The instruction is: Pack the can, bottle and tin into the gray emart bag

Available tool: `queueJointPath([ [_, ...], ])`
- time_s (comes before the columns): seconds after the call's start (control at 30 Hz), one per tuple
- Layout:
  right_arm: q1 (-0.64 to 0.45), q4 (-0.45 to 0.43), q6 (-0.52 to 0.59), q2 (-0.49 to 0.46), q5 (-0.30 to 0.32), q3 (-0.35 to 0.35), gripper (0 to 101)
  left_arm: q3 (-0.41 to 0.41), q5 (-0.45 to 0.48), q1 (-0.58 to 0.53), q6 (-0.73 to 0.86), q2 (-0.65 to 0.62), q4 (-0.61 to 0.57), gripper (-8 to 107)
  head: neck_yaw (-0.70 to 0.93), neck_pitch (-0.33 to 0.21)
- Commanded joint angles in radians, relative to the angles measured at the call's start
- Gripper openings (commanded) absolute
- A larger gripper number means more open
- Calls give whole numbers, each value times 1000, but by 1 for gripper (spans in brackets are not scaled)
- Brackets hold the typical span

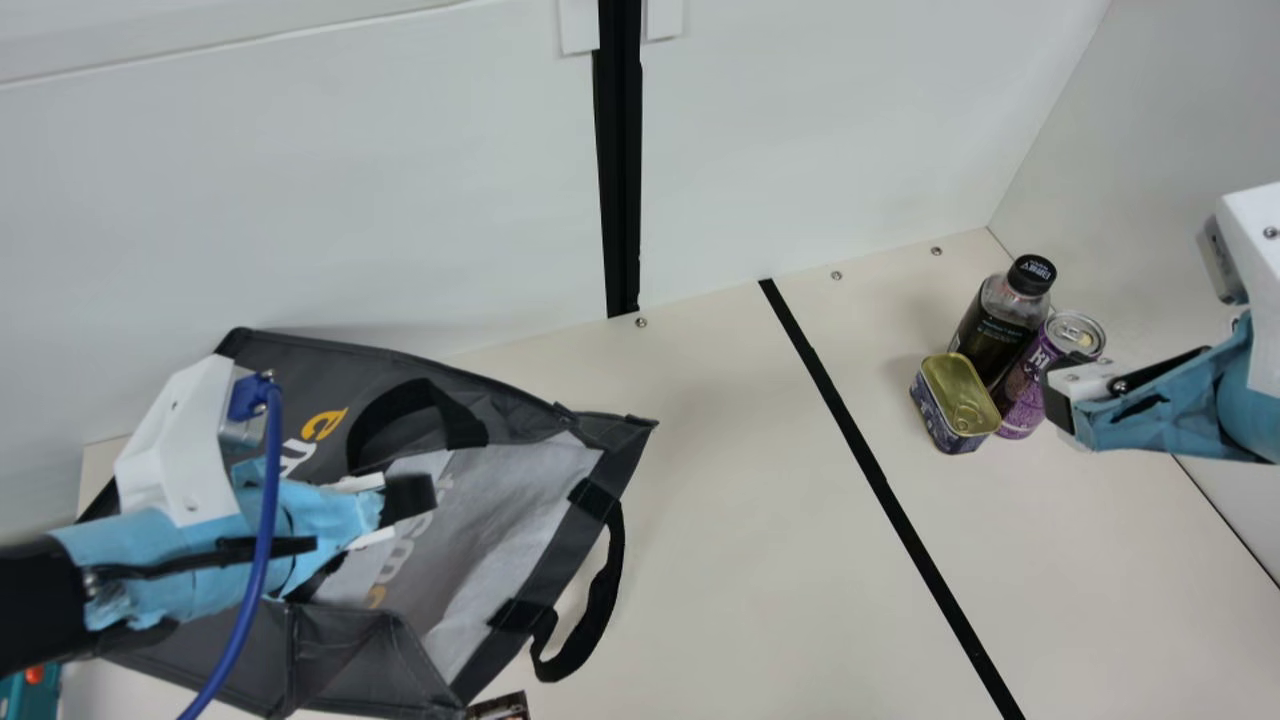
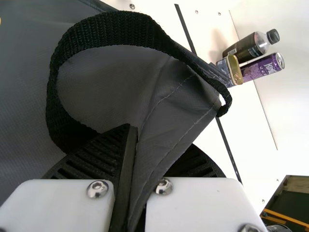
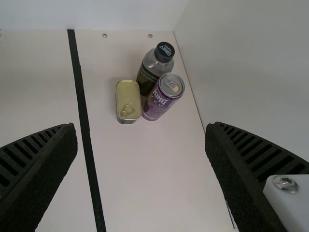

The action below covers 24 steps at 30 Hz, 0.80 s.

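The gray bag (image 1: 480,520) lies with its mouth toward the table's middle. Over it is my left gripper (image 1: 405,500); in the left wrist view this gripper (image 2: 137,150) is shut on a fold of the bag's fabric (image 2: 166,125), beside a black strap. At the right stand the dark bottle (image 1: 1000,320), the purple can (image 1: 1030,385) and the gold-lidded tin (image 1: 958,395), close together. My right gripper (image 1: 1065,400) is near the can in the main view. The right wrist view shows that gripper (image 3: 140,127) open, with tin (image 3: 128,101), can (image 3: 163,96) and bottle (image 3: 153,70) beyond its fingers.
A black tape line (image 1: 880,485) crosses the table (image 1: 740,520) between bag and items. White walls stand behind and at the right. One strap loop (image 1: 600,610) hangs off the bag's mouth. Small dark item (image 1: 500,707) at the front edge, teal object (image 1: 30,695) at front left.
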State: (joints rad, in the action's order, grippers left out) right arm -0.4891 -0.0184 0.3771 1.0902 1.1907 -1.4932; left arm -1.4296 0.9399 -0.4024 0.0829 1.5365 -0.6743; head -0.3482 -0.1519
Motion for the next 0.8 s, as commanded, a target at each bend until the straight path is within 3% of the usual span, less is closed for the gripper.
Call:
queueJointPath([
  [0.0, -11, -3, 7, 7, -5, 3, 91, 0, 0, 0, 0, 0, 0, 10, -1, -23],
  [0.77, -167, 67, 120, 165, -60, -18, 91, 0, 0, 0, 0, 0, 0, 10, -1, -23],
])
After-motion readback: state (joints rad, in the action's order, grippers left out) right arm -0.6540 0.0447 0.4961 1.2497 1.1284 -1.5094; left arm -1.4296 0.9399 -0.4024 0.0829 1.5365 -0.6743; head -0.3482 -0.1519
